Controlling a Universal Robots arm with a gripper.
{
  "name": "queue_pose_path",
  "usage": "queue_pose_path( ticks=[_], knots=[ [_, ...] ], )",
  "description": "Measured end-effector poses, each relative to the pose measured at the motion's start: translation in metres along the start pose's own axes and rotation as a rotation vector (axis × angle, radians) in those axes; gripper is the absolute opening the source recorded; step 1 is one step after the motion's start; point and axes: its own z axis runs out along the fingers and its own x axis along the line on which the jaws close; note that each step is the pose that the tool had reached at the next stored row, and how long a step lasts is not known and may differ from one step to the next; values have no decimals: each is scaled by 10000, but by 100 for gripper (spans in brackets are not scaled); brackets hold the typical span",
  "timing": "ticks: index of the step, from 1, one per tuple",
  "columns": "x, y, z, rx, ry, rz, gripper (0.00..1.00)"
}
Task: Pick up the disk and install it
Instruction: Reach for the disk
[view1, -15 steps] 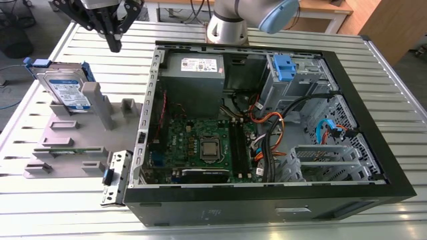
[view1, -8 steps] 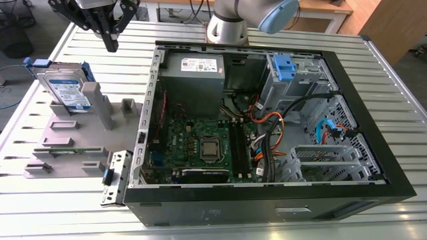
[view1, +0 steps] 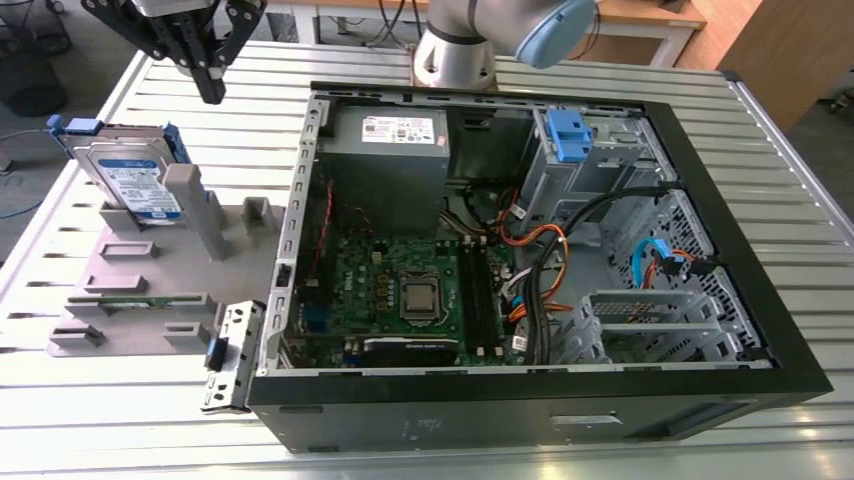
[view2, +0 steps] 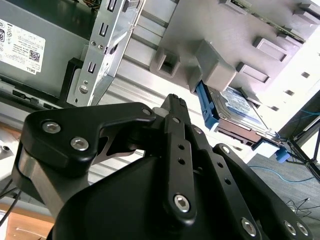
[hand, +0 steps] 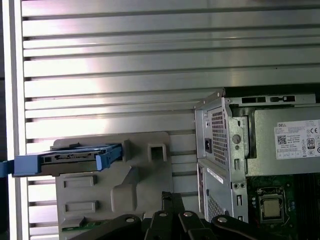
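Silver metal framed by blue side rails, the disk (view1: 134, 182) stands on edge in a slot of the grey fixture (view1: 147, 270) on the bench (view1: 107, 420). It is below the gripper (view1: 211, 92) and a little toward the exterior view's left of it. The gripper hangs in the air well apart from the disk, its fingers drawn together with nothing between them.

In the first wrist view the disk (hand: 75, 159) shows edge-on in the fixture (hand: 125, 185), off to one side of the gripper (hand: 170, 197) and clear of its tips. In the second wrist view its labelled face (view2: 235, 107) lies beyond the gripper (view2: 173, 102), again with a clear gap.

On the gripper's other side, toward the exterior view's right, the computer case (view1: 534, 400) lies open on the bench. The grey power supply (view1: 387, 150) is the part of it nearest the gripper, and the drive cage with its blue latch (view1: 567, 135) is farther off.

As I judge it, no part of the task is done. The disk rests in its holder, neither gripped nor lifted, and it is well apart from the case. The pick-up and the whole of the installation are left.
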Motion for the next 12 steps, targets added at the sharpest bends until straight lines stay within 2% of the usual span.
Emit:
queue_pose_path(
  ticks=[12],
  knots=[
    [89,-7,-2,0,0,1,11]
  ],
)
